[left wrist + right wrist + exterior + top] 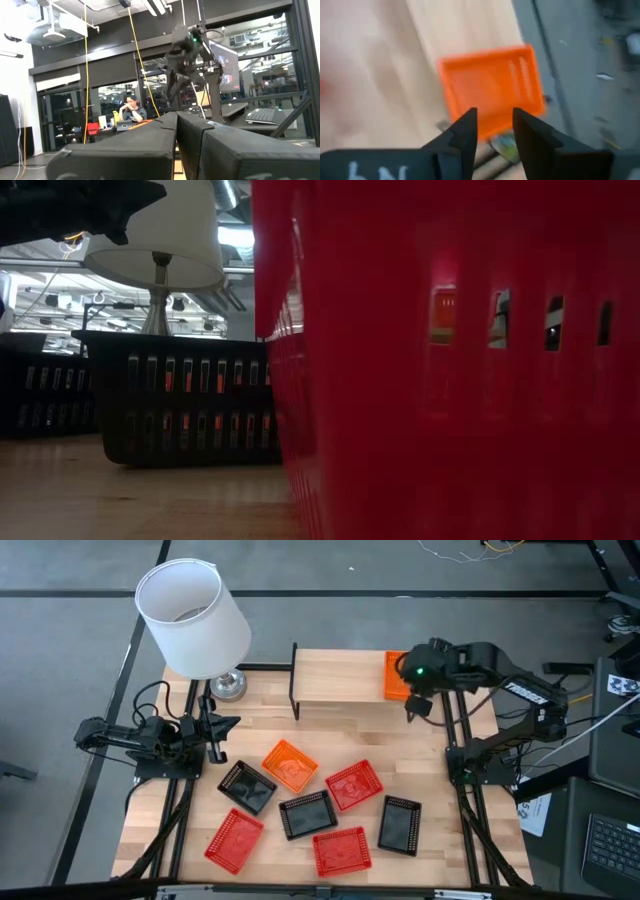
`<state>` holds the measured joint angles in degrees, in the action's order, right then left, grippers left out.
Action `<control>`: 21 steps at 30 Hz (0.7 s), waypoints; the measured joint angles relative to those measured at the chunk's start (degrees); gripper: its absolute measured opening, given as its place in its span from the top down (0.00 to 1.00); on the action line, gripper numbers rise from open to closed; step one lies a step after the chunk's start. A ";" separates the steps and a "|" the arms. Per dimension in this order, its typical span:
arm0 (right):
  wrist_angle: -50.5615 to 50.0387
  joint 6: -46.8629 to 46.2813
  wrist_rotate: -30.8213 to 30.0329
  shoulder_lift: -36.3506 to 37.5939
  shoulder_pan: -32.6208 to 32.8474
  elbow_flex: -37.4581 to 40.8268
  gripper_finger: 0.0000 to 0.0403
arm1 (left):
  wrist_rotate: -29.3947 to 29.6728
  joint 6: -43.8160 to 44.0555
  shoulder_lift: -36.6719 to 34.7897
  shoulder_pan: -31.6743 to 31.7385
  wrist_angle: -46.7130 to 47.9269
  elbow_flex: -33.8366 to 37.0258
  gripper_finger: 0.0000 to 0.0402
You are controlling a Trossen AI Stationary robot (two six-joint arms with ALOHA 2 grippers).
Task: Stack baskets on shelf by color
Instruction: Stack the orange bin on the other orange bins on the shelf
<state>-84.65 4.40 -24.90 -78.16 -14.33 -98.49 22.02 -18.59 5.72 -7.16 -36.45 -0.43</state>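
Over on the left, the left gripper (215, 736) waits raised at the counter's (440, 840) edge, its fingers pressed together, just in front of a white-shaded lamp (195, 620). Spread across the near half of the counter lie seven baskets: a red one (234, 839) nearest the left front, a black one (247, 786) behind it, an orange one (290, 764) beside that, then a black one (307, 815), a red one (354, 784), another red one (342, 851) at the front, and a black one (400, 824) farthest right. Behind them stands the shelf (340, 677), and at its right end sits an orange basket (492, 87). The right gripper (492, 122) hovers just above that basket's near edge, fingers spread and holding nothing.
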 joint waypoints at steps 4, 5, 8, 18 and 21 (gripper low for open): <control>11.17 -1.00 19.07 -0.04 0.04 -1.40 0.69 | 0.00 0.00 0.01 0.01 -0.02 -0.01 1.00; 14.63 -0.75 23.98 -0.06 0.09 -1.17 0.69 | 0.01 0.00 0.01 0.01 0.01 -0.01 1.00; 26.65 1.99 34.55 -0.11 0.09 1.67 0.69 | 0.01 0.00 0.02 0.00 0.01 -0.02 1.00; 60.11 9.99 39.48 -1.24 0.87 22.58 0.69 | 0.00 0.00 0.00 0.00 -0.02 -0.02 1.00; 69.55 10.79 40.85 -4.29 3.55 28.29 0.69 | 0.02 0.00 0.00 0.00 -0.25 0.01 1.00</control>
<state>-15.10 15.20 15.96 -82.45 -10.78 -70.20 22.04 -18.59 5.72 -7.16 -36.71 -0.43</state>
